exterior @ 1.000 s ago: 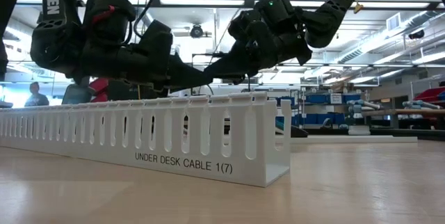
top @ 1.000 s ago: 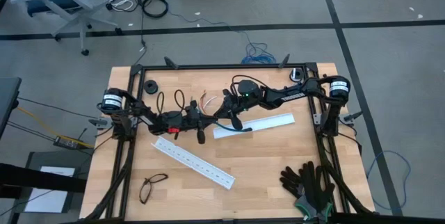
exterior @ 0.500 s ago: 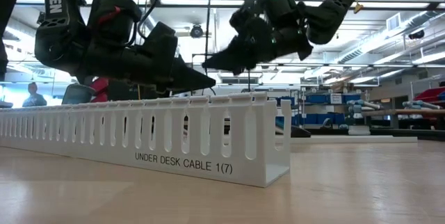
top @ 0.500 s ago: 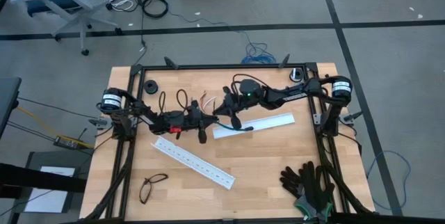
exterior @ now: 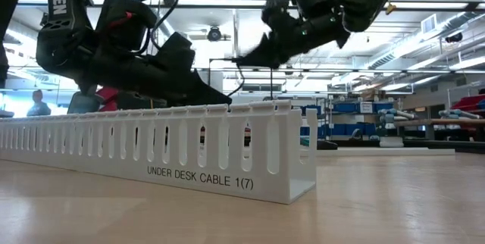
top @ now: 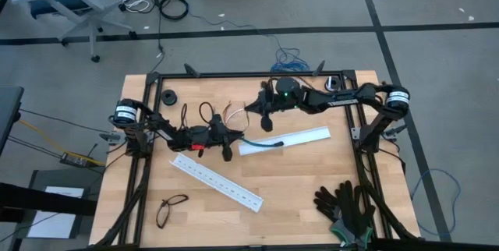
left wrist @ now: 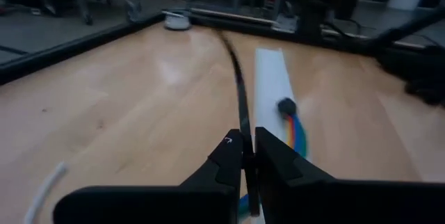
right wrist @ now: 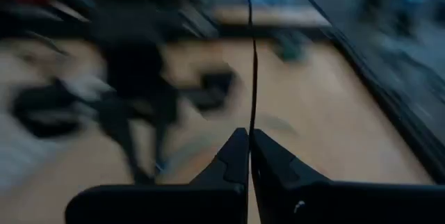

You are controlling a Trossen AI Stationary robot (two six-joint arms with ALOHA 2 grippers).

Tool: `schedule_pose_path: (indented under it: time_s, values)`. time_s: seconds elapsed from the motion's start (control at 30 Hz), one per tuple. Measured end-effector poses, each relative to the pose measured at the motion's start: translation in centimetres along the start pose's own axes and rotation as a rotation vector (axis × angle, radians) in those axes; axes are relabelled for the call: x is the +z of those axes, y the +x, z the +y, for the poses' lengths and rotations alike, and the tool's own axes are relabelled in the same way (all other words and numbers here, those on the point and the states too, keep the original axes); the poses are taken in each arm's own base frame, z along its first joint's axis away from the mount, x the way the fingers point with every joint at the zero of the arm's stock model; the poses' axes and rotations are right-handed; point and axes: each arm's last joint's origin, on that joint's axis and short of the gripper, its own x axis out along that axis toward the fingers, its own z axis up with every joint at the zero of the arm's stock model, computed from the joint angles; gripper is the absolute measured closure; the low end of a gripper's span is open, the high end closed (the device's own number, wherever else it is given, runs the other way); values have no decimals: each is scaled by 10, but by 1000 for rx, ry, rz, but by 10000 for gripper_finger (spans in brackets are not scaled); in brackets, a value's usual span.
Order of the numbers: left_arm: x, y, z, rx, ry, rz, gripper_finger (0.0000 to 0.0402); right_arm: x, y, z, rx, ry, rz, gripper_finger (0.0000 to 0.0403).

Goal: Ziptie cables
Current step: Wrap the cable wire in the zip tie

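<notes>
The cables (top: 261,144) lie by the near edge of a white rail (top: 300,136). Their blue-sheathed end (left wrist: 286,106) and coloured wires show in the left wrist view, and pale wire ends (top: 231,112) fan out toward the far edge. My left gripper (top: 232,134) hovers low over the bundle, shut on a thin black zip tie (left wrist: 240,92). My right gripper (top: 250,111) is raised just beyond it, toward the far edge, shut on a thin black strip (right wrist: 251,57). In the low view, my right gripper (exterior: 244,61) stands higher than my left gripper (exterior: 223,96). My left gripper pinches the zip tie's strap (left wrist: 245,140) between its two fingers. The strap runs straight ahead from the fingertips, in line with the fingers and above the table. My right gripper pinches a thin black strip (right wrist: 250,123) between its fingertips. The strip runs on ahead, in line with the fingers and clear of the table.
A second white rail (top: 216,181) lies slanted nearer the front and fills the low view's foreground (exterior: 189,161). Glasses (top: 171,208) sit near the front left and black gloves (top: 347,208) at the front right. A black roll (top: 170,97) rests at the far left.
My right gripper has risen and drawn back toward the table's far edge, away from my left gripper and the rail. It has closed on the black strip, and its arm has stretched out toward the right. My left gripper has kept almost still.
</notes>
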Motion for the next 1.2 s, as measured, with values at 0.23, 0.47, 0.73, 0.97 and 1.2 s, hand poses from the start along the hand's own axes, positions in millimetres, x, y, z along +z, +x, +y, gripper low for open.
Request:
schedule_pose_path:
  time_s: [0.23, 0.47, 0.73, 0.97, 1.2]
  values:
    - [1, -2, 0, 143, -9, -38, 399, -7, -30, -10, -334, 0, 300, 403]
    - [3, -3, -2, 148, -9, -55, 400, -22, -37, -6, -340, 49, 476, 403]
    - [-1, -4, -5, 161, -16, -31, 401, -40, -55, -15, -754, 29, 724, 403]
    - [-2, -4, -5, 162, -17, -26, 401, -37, -50, -8, -664, 71, 671, 403]
    - [-4, -5, -3, 239, -29, -20, 401, -28, -36, 19, -242, 52, 562, 403]
